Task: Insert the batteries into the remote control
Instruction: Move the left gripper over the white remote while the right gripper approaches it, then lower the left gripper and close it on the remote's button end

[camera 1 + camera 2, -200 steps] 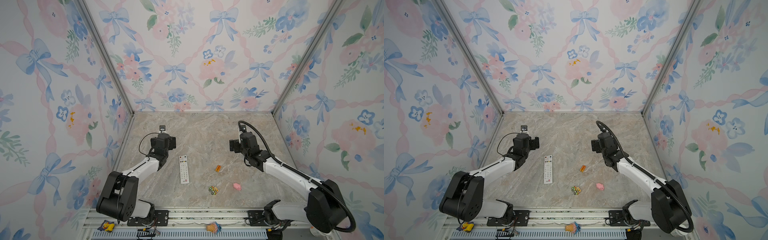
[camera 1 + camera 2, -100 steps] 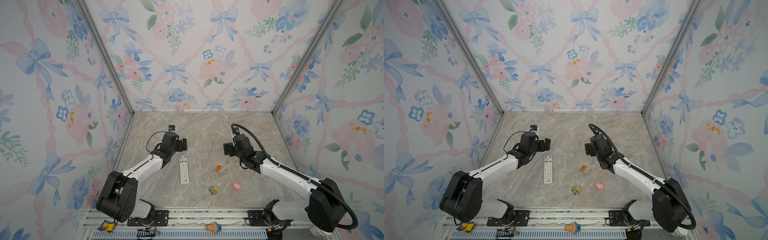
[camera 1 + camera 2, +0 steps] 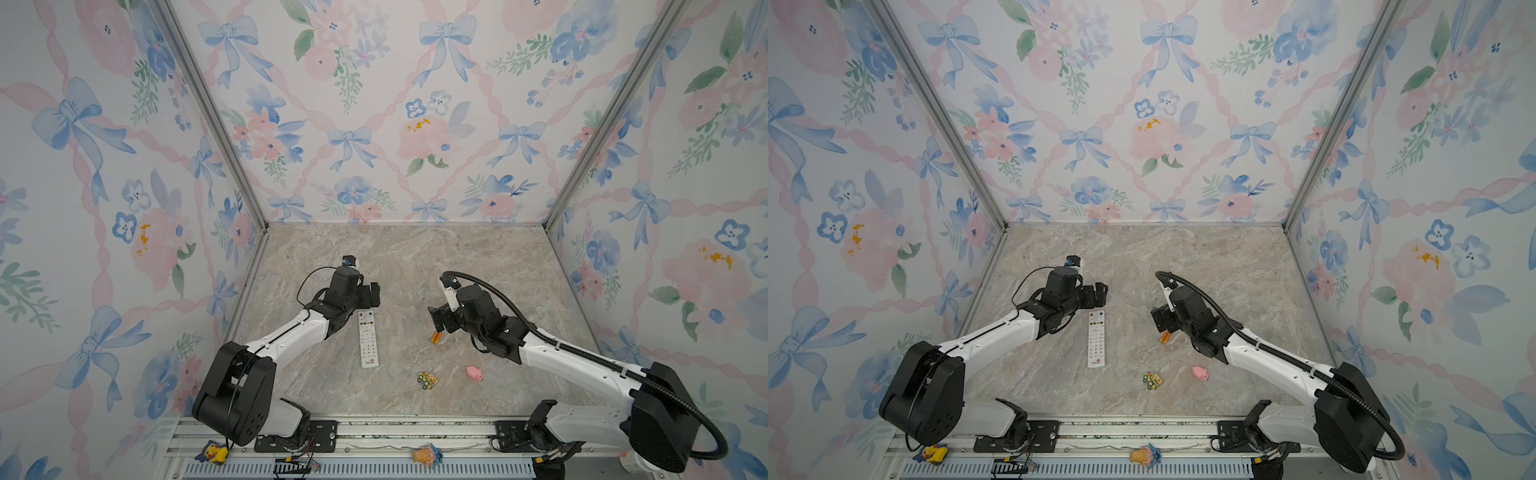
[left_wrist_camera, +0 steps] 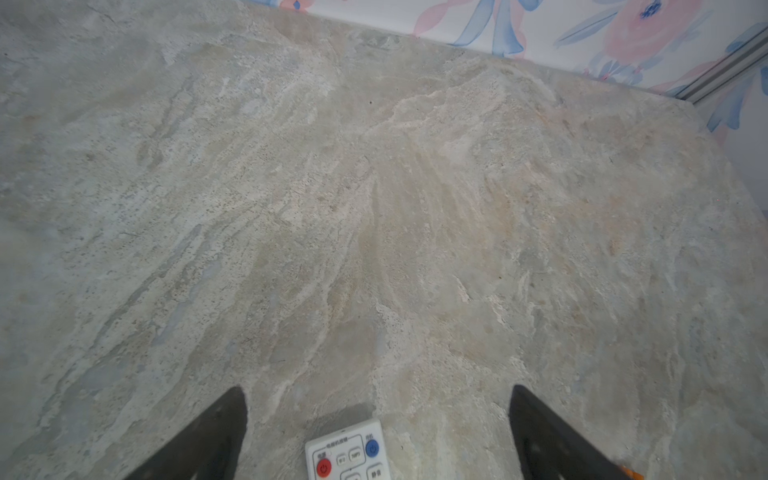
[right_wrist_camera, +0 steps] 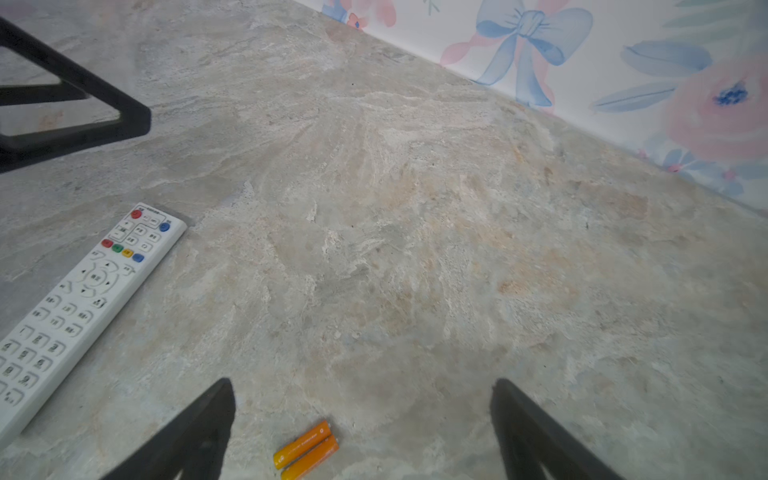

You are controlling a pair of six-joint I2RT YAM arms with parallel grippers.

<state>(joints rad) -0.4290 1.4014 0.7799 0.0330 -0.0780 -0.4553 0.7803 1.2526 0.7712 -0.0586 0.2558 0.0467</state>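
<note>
On beige marble-look tabletop [image 3: 415,257], bare toward the rear edge — left gripper [image 3: 372,296], released, hovers at the coloured-button end of the long white remote control [image 3: 368,338]; right gripper [image 3: 437,321], released, over two touching orange-yellow cylindrical batteries [image 3: 435,337].

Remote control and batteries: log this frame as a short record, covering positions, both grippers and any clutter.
remote control: flat on the table, buttons up, untouched
batteries: two, side by side on the table, apart from the remote control, not loaded
left gripper: open, empty, above the remote control's coloured-button end
right gripper: open, empty, above the batteries
clutter: toy car and pink pig, nearer the front edge
</note>
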